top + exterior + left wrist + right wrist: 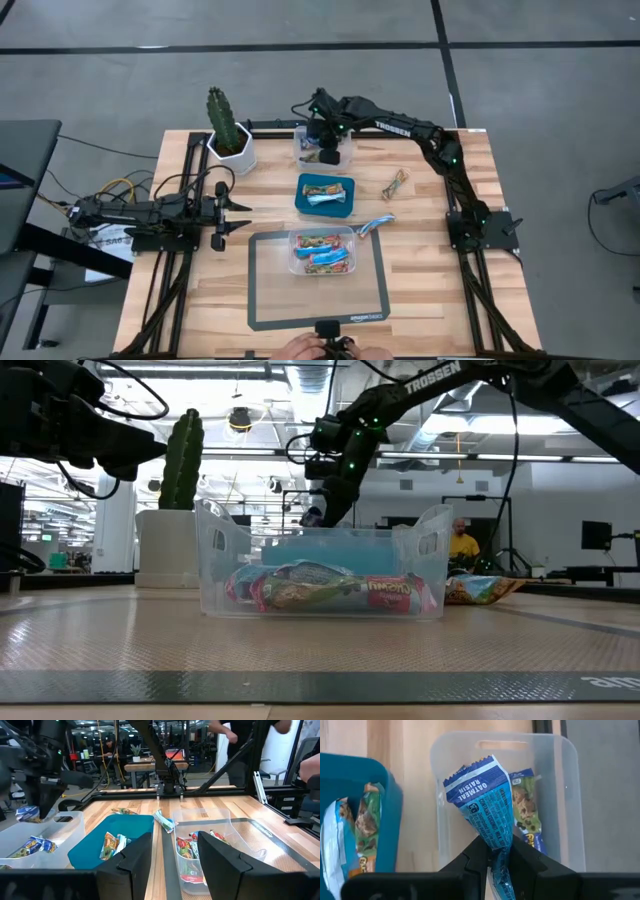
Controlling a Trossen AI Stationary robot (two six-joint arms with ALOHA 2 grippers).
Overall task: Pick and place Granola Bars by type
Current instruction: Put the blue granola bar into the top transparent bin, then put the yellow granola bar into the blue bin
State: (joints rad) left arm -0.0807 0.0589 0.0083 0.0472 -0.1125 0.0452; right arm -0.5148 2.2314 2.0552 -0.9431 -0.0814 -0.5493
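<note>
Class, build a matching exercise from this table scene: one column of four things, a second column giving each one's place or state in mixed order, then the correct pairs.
Things
1. blue oatmeal raisin bar
2. teal plastic tray
3. green cactus in a white pot
4. left gripper

Places or states
A. open, beside the grey mat
B. between the two clear bins
C. pinched by the right gripper over the far clear bin
D. far-left part of the table

Pairs: 1-C, 2-B, 3-D, 4-A

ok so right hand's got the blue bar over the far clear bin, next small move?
Probably lower slightly and open. The right hand is pinching the blue oatmeal raisin bar around its middle, and it hangs directly above the far clear bin, which already holds a bar. The left hand waits open off to the side, clear of the drop.
</note>
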